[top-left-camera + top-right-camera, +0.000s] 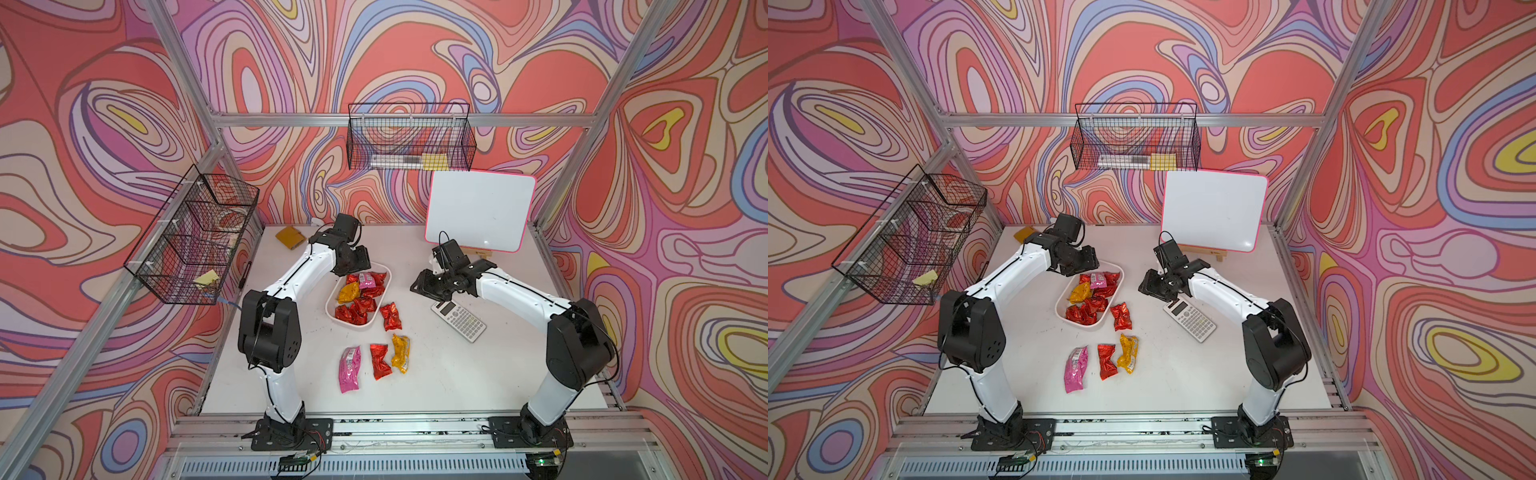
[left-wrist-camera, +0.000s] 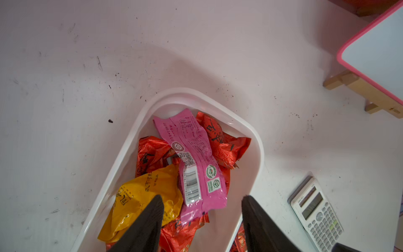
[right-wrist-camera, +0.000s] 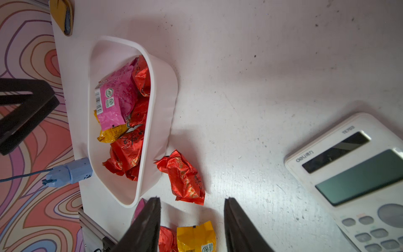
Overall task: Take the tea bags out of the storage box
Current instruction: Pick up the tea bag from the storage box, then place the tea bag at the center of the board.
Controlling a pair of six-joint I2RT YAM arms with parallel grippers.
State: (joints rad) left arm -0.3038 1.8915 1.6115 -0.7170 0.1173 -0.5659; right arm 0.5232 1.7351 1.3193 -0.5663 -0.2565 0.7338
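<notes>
The white storage box [image 1: 357, 327] [image 2: 139, 122] sits mid-table and holds a pink tea bag [image 1: 368, 281] [image 2: 192, 152], an orange-yellow one [image 2: 139, 200] and several red ones [image 1: 357, 309]. Several more tea bags lie on the table: a red one [image 1: 390, 316] [image 3: 183, 174] beside the box, and a pink [image 1: 350, 370], a red [image 1: 380, 360] and an orange-yellow one [image 1: 401, 353] nearer the front. My left gripper [image 2: 202, 197] hangs open over the box's far end, empty. To the right of the box, my right gripper [image 3: 192, 199] is open and empty above the table.
A white calculator [image 1: 459, 320] lies right of the box, partly under my right arm. A pink-edged whiteboard [image 1: 480, 216] stands at the back right on a wooden stand. A mustard pad [image 1: 289, 237] lies back left. Wire baskets [image 1: 409, 137] [image 1: 195, 237] hang on the walls.
</notes>
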